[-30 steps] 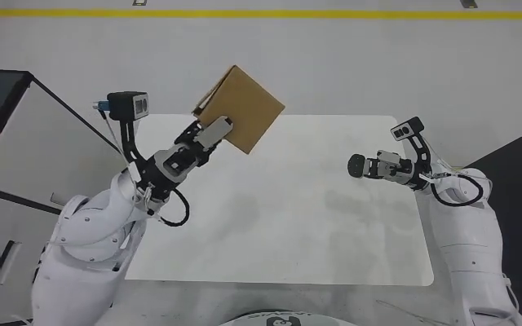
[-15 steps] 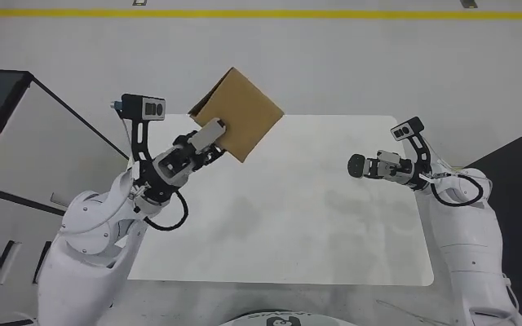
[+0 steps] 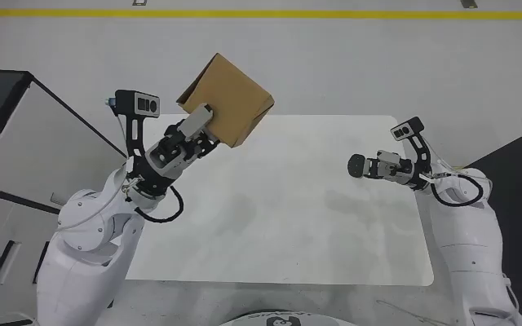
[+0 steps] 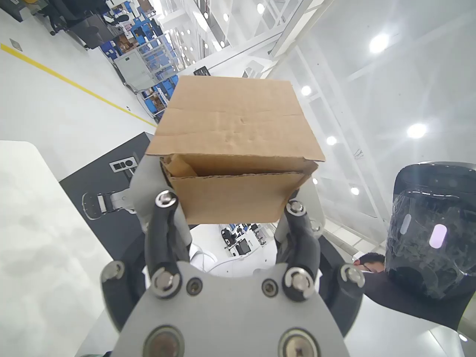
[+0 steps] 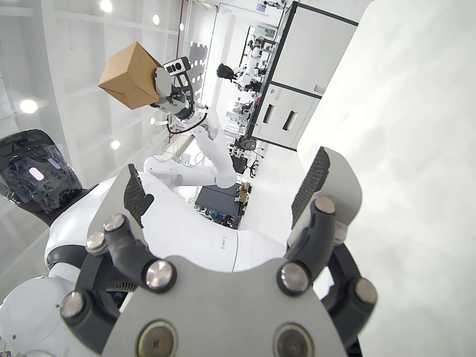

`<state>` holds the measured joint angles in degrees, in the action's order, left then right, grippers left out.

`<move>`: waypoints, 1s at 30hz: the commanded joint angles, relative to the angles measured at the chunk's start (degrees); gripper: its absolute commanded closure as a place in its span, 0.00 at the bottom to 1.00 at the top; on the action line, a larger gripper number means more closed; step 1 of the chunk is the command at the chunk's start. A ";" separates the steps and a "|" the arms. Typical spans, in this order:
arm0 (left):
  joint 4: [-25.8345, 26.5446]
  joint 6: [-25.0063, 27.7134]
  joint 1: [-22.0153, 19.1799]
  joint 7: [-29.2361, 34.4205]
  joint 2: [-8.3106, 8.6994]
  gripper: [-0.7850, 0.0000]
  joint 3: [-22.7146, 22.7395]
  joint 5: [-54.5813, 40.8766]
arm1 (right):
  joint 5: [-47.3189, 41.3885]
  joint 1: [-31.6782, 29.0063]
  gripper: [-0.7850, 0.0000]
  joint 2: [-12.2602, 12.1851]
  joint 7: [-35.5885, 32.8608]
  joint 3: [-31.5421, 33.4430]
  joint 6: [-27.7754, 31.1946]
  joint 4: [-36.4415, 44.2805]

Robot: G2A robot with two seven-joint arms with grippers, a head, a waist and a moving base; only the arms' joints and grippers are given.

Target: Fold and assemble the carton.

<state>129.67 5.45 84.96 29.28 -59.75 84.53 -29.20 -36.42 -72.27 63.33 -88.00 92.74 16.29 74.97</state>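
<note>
The white worktop (image 3: 326, 236) lies in front of the robot. Over its right side the right end effector (image 3: 356, 166) hangs with nothing in it. In the right wrist view its (image 5: 227, 183) ribbed fingers (image 5: 310, 178) stand well apart.

Farther out, above the worktop's far left corner, the left end effector (image 3: 198, 122) holds the brown carton (image 3: 226, 98) up in the air, clear of the surface and tilted on a corner. In the left wrist view the end effector (image 4: 228, 191) is clamped on the carton (image 4: 234, 128), one finger on each side of its nearer end. On that end the upper flap juts out over the panel below it, with a dark gap between them. The other faces look closed, though the far side cannot be judged.

Beyond the worktop, a yellow line (image 3: 261, 13) runs across the pale floor.
</note>
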 commanded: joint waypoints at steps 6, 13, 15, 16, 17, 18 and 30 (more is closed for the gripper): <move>-0.68 -5.59 0.84 0.66 -0.63 1.00 -1.72 -19.02 | 0.00 0.00 0.00 0.00 0.00 0.00 0.00 0.00; -1.93 -12.51 1.41 -0.47 -1.12 1.00 -2.36 -32.86 | 0.00 0.00 0.00 0.00 0.00 0.00 0.00 0.00; -1.69 -14.14 1.01 0.24 -1.07 1.00 -2.23 -32.79 | 0.00 0.00 0.00 0.00 0.00 0.00 0.00 0.00; -1.69 -14.14 1.01 0.24 -1.07 1.00 -2.23 -32.79 | 0.00 0.00 0.00 0.00 0.00 0.00 0.00 0.00; -1.69 -14.14 1.01 0.24 -1.07 1.00 -2.23 -32.79 | 0.00 0.00 0.00 0.00 0.00 0.00 0.00 0.00; -1.69 -14.14 1.01 0.24 -1.07 1.00 -2.23 -32.79 | 0.00 0.00 0.00 0.00 0.00 0.00 0.00 0.00; -1.40 -19.37 2.82 -0.69 -1.61 1.00 -4.71 -44.51 | 0.00 0.00 0.00 0.00 0.00 0.00 0.00 0.00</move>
<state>128.32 -11.52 87.62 28.86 -61.33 80.24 -68.77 -36.42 -72.27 63.33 -88.00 92.74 16.29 74.97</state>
